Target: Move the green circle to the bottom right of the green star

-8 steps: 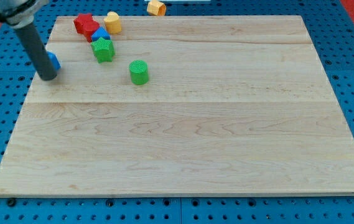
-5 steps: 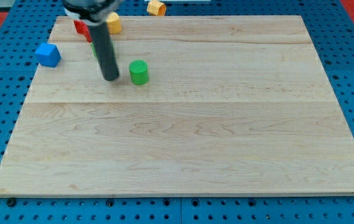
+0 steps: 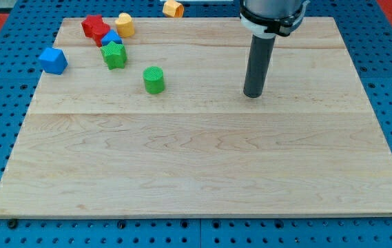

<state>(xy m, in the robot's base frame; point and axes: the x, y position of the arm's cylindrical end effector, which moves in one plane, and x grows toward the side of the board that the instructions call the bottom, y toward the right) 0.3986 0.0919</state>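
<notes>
The green circle (image 3: 153, 79) stands on the wooden board (image 3: 202, 172), below and to the right of the green star (image 3: 114, 55), with a gap between them. My tip (image 3: 253, 94) rests on the board far to the right of the green circle, touching no block.
A red star (image 3: 94, 27), a small blue block (image 3: 110, 38) and a yellow block (image 3: 125, 25) cluster at the view's top left by the green star. A blue cube (image 3: 53, 60) sits near the left edge. Another yellow block (image 3: 173, 8) lies off the board at the top.
My tip has swept from the left edge, past the green circle's left side, to the right of the board's middle. No block but the blue cube has moved.
</notes>
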